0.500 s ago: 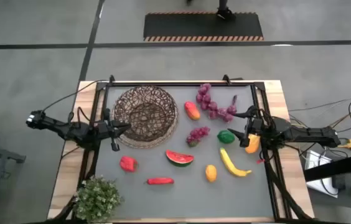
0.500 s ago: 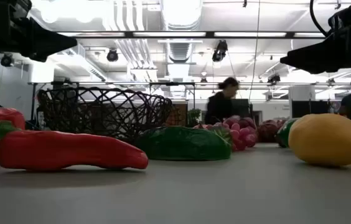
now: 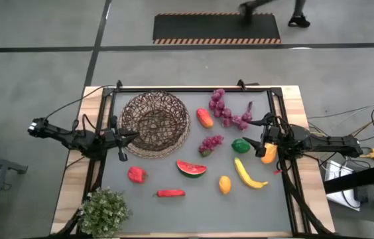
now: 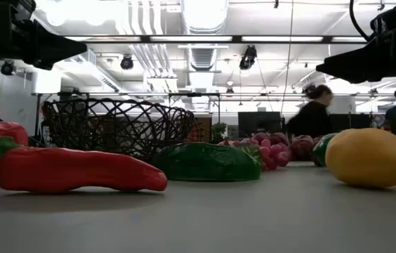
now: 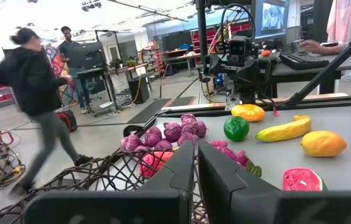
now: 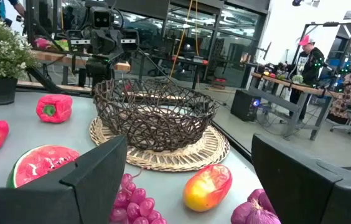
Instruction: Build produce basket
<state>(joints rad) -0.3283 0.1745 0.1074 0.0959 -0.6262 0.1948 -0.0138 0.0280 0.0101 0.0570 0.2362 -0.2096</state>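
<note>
We see the basket (image 3: 155, 123) standing empty on a pale woven mat (image 6: 194, 154) at the far left of the table (image 3: 174, 212), with all the produce lying outside it. The left gripper (image 3: 128, 135) hangs just beside the basket's left rim, its fingers (image 5: 225, 186) nearly closed on nothing. The right gripper (image 3: 256, 141) waits at the right edge, fingers (image 6: 94, 180) spread wide and empty, near the green pepper (image 3: 241, 146) and an orange pepper (image 3: 268, 153). Grapes (image 3: 225, 113) lie at the far right, a second bunch (image 3: 210, 144) nearer the middle (just clear of the basket's mat, as far as we can judge). The watermelon (image 3: 191, 168), banana (image 3: 248, 174), chili (image 3: 170, 193) and red pepper (image 3: 136, 174) sit along the near side.
</note>
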